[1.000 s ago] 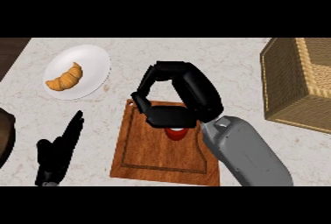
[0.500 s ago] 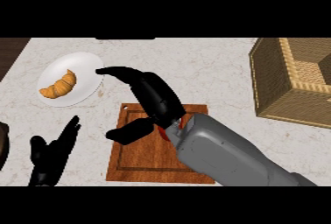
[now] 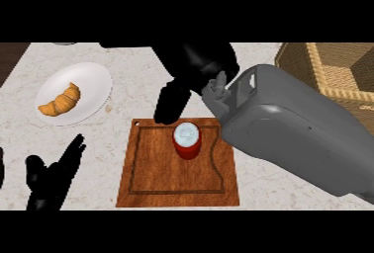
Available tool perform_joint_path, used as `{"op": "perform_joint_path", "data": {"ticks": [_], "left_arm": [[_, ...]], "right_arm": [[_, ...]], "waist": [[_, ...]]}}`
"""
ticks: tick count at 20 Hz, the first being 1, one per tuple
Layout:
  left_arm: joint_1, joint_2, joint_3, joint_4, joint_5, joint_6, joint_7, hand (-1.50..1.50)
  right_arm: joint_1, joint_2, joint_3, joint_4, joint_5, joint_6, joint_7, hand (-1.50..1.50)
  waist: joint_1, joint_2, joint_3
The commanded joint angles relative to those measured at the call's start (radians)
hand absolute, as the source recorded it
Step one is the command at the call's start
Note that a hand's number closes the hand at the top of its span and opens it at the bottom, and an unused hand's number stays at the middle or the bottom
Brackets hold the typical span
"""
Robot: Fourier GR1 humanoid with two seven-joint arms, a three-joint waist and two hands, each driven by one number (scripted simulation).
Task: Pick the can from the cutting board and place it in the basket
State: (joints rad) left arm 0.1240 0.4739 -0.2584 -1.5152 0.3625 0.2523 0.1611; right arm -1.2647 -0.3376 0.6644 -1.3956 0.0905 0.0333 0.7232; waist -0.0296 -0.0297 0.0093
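A red can (image 3: 187, 141) with a silver top stands upright on the far part of the wooden cutting board (image 3: 175, 179). My right hand (image 3: 199, 62) hangs above and just beyond the can, open, with its thumb pointing down at the board's far edge and nothing in it. The grey right forearm (image 3: 296, 133) fills the view's right and hides the board's right corner. The woven basket (image 3: 337, 68) sits at the far right, partly behind that forearm. Low at the left my left hand (image 3: 53, 179) rests open, fingers up.
A white plate (image 3: 86, 81) with a croissant (image 3: 61, 100) lies at the far left of the pale counter. A dark strip of wood shows at the far left corner. Bare counter runs between the plate and the board.
My right hand, curled above the can a second ago, has opened and risen off it. The can now shows whole on the board. The left hand has barely moved.
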Motion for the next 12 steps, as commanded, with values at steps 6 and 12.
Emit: {"op": "perform_joint_path", "data": {"ticks": [6,12], "left_arm": [[0.058,-0.001,-0.003,0.074,0.022,-0.034,0.033,0.0],[0.062,-0.019,-0.01,0.071,0.002,-0.03,0.018,0.0]], "right_arm": [[-0.16,-0.123,-0.076,-0.04,-0.33,0.49,0.295,-1.5],[-0.188,-0.201,-0.085,-0.03,-0.459,0.603,0.341,-1.5]], "waist": [[0.004,0.017,-0.013],[0.014,0.022,-0.012]]}}
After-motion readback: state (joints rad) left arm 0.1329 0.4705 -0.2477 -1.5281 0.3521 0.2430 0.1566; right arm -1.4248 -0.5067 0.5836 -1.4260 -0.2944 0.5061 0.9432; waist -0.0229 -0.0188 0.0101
